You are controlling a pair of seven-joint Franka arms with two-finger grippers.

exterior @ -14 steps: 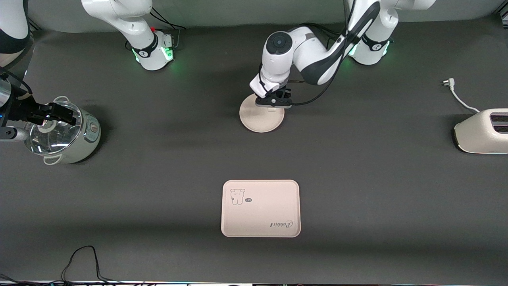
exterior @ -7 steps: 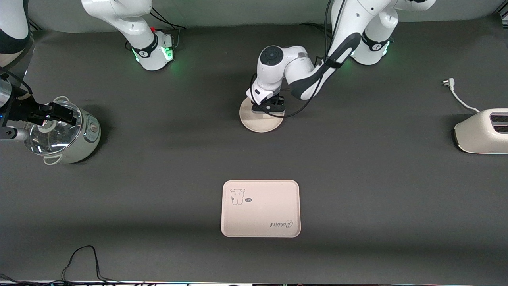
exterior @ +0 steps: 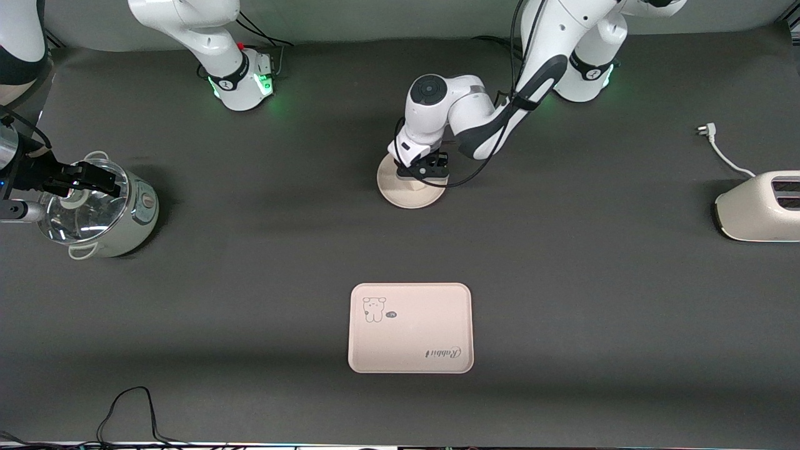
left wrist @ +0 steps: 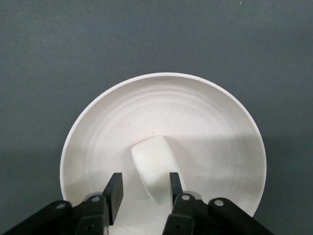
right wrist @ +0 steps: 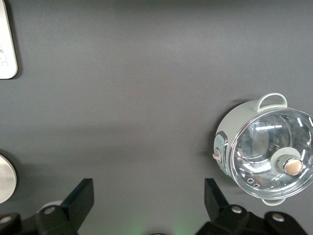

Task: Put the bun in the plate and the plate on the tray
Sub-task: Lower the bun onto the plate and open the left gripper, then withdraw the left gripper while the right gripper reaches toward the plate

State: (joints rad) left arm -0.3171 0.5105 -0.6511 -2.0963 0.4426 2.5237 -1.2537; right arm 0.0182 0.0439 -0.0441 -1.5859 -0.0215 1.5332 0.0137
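Left wrist view: one bun (left wrist: 155, 169), one plate (left wrist: 205, 117).

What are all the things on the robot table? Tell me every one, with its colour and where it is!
bun: one, off-white, lying in the plate between the left gripper's open fingers.
plate: one, cream-white, mid-table, farther from the front camera than the tray.
tray: one, cream-pink with a cartoon animal and "Rabbit", nearest the front camera.
pot: one, pale green with glass lid, at the right arm's end.
toaster: one, white, at the left arm's end, with a white plug cord beside it.
black cable: one, at the table edge nearest the camera.
left gripper: open, low over the plate around the bun.
right gripper: open, waiting high over the table.
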